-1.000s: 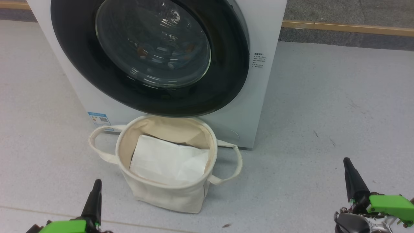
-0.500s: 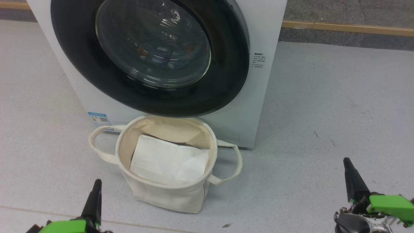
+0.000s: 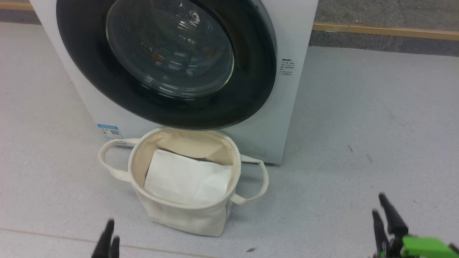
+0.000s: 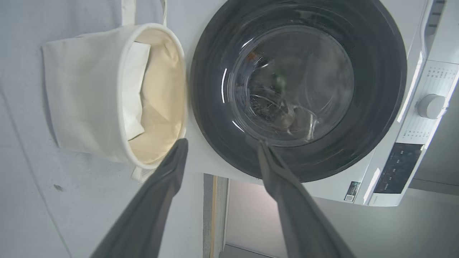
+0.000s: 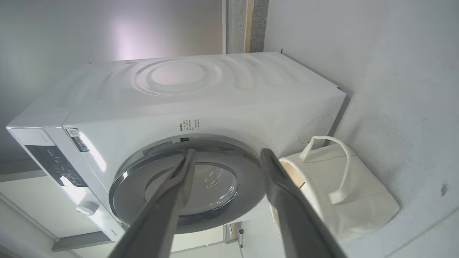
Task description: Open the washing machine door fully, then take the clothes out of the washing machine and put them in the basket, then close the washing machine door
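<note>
Left tool [image 3: 112, 233]: two long dark fingers [image 3: 105, 240], slim, tapering to blunt pts; right tool [image 3: 378, 204] same shape, w/ a bright green plastic housing [image 3: 425, 247] at the finger base; close up in both wrist views the fingers are matte dark grey, smooth-faced, broad at the base, narrowing twd the tips.

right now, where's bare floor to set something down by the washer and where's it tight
Widest bare floor: right of the washing machine and basket, down to the right gripper. A smaller patch lies left of the basket. Crowded: the basket's rim sits just under the washing machine door, and a white folded sheet lies inside it.
</note>
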